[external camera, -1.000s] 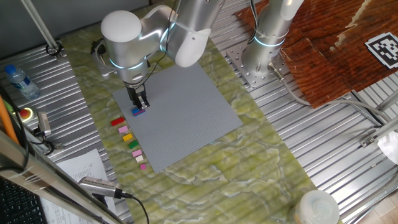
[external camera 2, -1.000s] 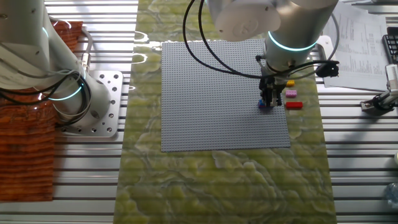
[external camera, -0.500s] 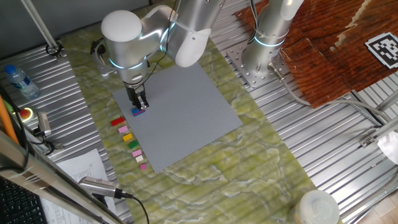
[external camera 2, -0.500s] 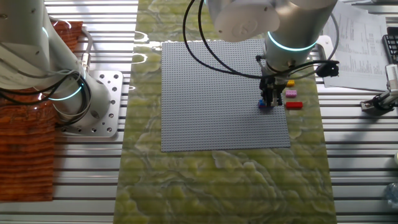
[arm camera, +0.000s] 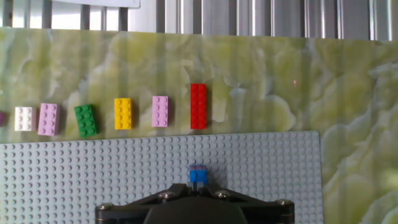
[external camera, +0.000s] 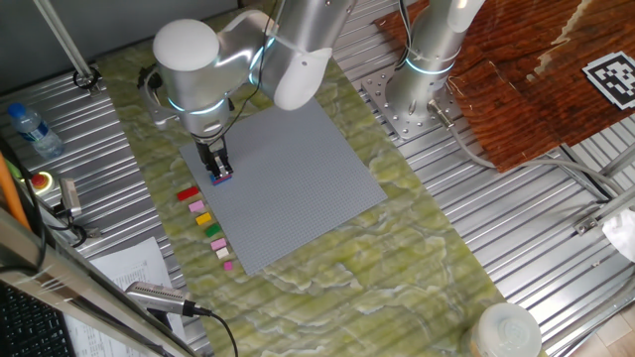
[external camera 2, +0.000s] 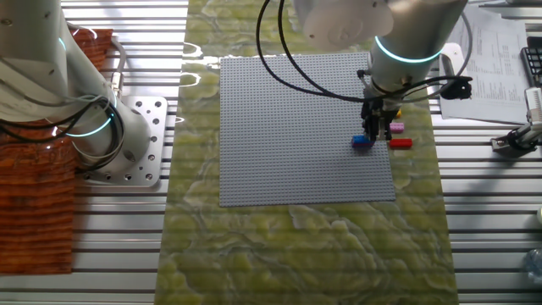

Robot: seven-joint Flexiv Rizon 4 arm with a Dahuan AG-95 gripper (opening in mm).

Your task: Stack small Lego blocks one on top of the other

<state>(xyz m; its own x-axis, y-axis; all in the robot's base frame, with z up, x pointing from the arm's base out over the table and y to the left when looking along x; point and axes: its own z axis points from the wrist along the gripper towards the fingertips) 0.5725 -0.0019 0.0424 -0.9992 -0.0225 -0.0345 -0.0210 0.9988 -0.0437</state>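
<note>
A small blue brick (arm camera: 198,176) sits on the grey baseplate (arm camera: 93,174) near its edge; it also shows in the fixed views (external camera: 222,178) (external camera 2: 362,142). My gripper (external camera 2: 376,132) hangs just above and beside it, not holding it, with the jaws narrowly apart; it also shows in the one fixed view (external camera: 217,167). In the hand view only the gripper's black housing (arm camera: 198,190) shows, right behind the blue brick. The red brick (arm camera: 198,106) lies on the green mat just off the plate, also seen in the fixed views (external camera 2: 400,143) (external camera: 188,194).
A row of loose bricks lies on the mat left of the red one: pink (arm camera: 160,111), yellow (arm camera: 122,113), green (arm camera: 86,120), pink (arm camera: 48,119), white (arm camera: 24,118). A second arm's base (external camera 2: 127,152) stands beyond the plate. Papers (external camera: 119,273) and a water bottle (external camera: 30,129) lie nearby.
My gripper has shifted slightly sideways, still close to the blue brick; the brick stays on the baseplate, still partly hidden.
</note>
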